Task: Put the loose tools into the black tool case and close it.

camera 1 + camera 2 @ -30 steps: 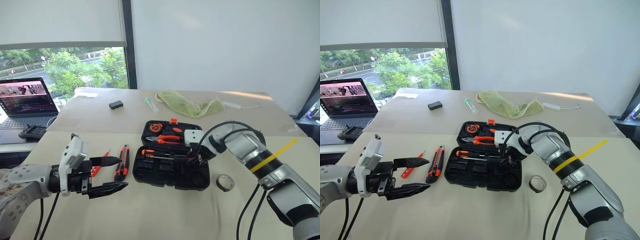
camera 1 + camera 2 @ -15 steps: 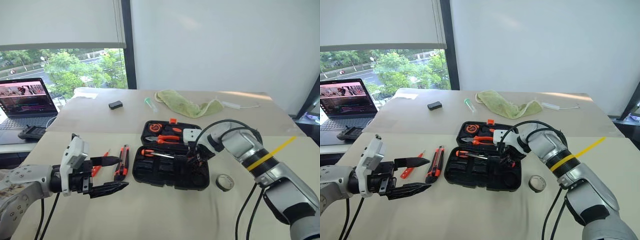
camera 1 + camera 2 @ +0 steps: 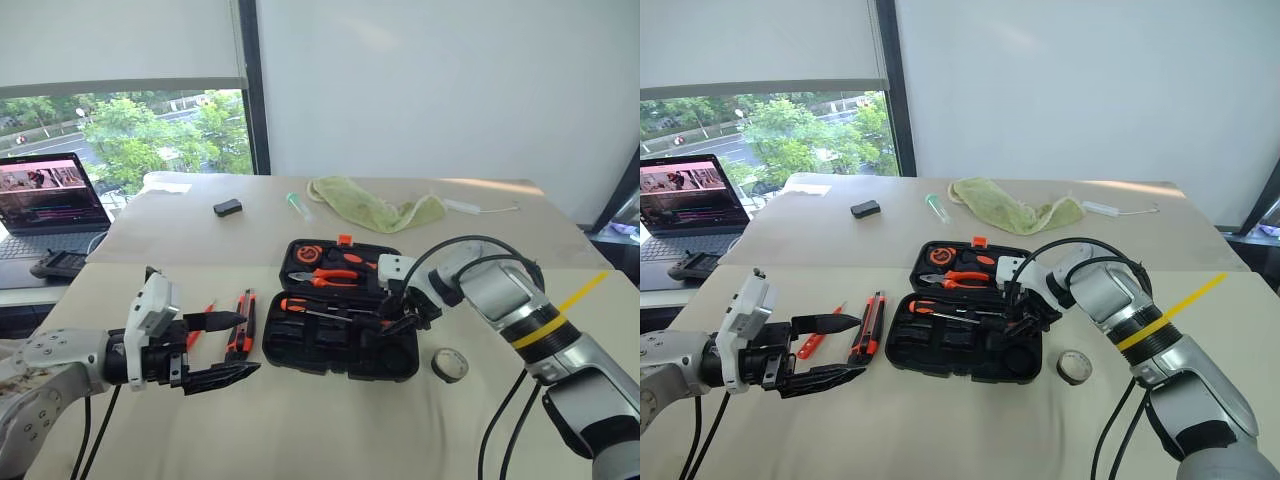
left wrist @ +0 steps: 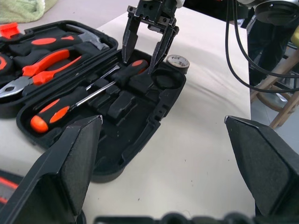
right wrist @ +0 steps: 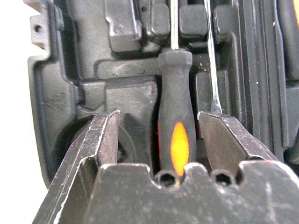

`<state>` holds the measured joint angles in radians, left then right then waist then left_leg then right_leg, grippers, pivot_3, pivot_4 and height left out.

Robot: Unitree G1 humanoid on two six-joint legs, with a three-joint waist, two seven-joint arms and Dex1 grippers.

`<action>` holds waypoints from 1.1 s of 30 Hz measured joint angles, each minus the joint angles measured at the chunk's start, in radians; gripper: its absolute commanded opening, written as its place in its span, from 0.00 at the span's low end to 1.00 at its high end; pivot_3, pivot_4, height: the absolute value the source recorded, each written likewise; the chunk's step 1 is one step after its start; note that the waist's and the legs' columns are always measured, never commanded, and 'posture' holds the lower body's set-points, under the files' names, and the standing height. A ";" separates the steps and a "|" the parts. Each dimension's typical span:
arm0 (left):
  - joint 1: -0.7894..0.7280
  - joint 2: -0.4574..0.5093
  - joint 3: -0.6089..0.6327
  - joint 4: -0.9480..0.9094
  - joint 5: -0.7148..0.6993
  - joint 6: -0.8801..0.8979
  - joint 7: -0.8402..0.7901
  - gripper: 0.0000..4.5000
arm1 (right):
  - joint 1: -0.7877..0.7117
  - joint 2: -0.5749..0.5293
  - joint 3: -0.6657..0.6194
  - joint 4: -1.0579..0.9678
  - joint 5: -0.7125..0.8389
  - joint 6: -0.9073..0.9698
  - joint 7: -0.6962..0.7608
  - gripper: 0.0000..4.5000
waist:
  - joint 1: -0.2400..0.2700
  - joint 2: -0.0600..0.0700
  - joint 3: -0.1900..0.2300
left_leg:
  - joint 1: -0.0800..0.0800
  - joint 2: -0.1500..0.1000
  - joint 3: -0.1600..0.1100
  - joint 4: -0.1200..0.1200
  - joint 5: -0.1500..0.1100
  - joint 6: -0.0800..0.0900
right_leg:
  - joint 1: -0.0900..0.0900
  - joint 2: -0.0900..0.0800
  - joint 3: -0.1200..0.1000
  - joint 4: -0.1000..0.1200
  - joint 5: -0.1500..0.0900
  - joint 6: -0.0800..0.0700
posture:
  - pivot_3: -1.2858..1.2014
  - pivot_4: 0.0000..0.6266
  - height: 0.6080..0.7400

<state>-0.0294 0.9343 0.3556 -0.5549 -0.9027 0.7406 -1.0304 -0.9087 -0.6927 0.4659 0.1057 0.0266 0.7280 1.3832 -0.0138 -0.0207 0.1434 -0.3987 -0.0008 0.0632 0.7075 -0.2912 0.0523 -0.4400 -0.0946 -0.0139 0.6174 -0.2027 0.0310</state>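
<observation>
The black tool case (image 3: 325,361) lies open in the middle of the table. Two orange-and-black screwdrivers (image 4: 58,108) rest in its moulded slots. My right gripper (image 4: 140,62) hangs over the case's right end, open, its fingers (image 5: 105,135) astride one screwdriver's handle (image 5: 175,140) without touching it. To the case's left lie the orange-black utility knife (image 3: 241,324) and the slim red screwdriver (image 3: 206,313). The dark tape roll (image 3: 450,365) sits on the table right of the case. My left gripper (image 3: 250,344) hovers open in front of the knife, holding nothing.
Orange-handled pliers (image 3: 336,278) lie in the case's lid. Farther back lie a green cloth (image 3: 375,208), a small black box (image 3: 228,207) and a small tube (image 3: 297,205). A laptop (image 3: 50,200) and a controller (image 3: 60,265) stand far left.
My right gripper's fingers have spread apart from the screwdriver handle, which stays in its slot, and the hand has lifted slightly. The left arm has kept still.
</observation>
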 measured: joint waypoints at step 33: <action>0.040 -0.031 0.013 0.001 -0.001 -0.001 0.067 1.00 | 0.391 0.449 -0.161 -0.101 0.024 -0.140 -0.745 0.01 | 0.001 -0.001 -0.001 | 0.022 0.000 -0.001 -0.011 0.001 -0.001 | 0.015 0.003 0.001 0.006 -0.004 -0.006 | 0.52 0.24 1.00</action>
<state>0.0109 0.9038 0.3690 -0.5539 -0.9035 0.7400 -0.9630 -0.5177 -0.2440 0.3051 0.0048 0.0505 0.5878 0.6383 -0.0125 -0.0216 0.1428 -0.3772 -0.0007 0.0621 0.6964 -0.2898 0.0514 -0.4253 -0.0917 -0.0134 0.6230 -0.2069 0.0254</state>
